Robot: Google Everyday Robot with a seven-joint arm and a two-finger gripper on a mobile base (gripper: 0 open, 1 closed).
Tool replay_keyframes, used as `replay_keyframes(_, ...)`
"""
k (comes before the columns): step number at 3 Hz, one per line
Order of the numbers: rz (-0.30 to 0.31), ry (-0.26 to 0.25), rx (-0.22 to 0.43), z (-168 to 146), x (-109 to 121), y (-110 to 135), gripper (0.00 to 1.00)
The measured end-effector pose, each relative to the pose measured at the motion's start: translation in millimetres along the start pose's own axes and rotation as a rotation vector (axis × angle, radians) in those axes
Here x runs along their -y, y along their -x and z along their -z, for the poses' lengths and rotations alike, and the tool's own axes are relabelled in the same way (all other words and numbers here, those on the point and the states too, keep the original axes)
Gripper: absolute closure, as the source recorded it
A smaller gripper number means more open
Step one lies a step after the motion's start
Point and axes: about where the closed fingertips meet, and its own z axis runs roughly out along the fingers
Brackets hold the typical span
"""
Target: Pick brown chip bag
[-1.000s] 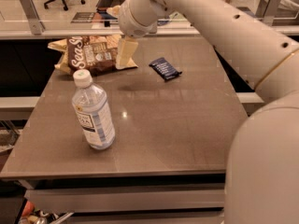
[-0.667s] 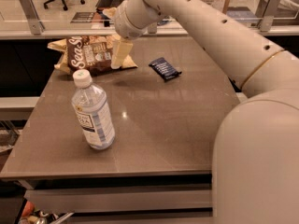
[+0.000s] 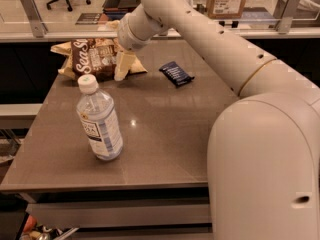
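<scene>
The end effector (image 3: 122, 66) is down at the far left of the bench (image 3: 165, 134), over the right end of the brown chip bag (image 3: 95, 58) and seemingly touching it, with its fingers wide apart. The bag lies crinkled in the far left corner, lettered front facing up. A small dark wrapper (image 3: 176, 74) lies flat to its right, apart from it, and a clear bottle (image 3: 100, 121) with a white cap stands upright nearer the front left edge.

the tool (image 3: 121, 68) hangs at the right end of the brown chip bag (image 3: 93, 59), beyond the bottle (image 3: 100, 126).
</scene>
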Motion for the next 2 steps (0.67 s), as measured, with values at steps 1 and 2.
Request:
replay_keyframes(1, -0.003, 0.045, 0.004, -21.3, -10.1, -1.7, 0.0)
replay_keyframes(2, 0.006, 0.067, 0.019, -31.9, -14.5, 1.1, 0.18)
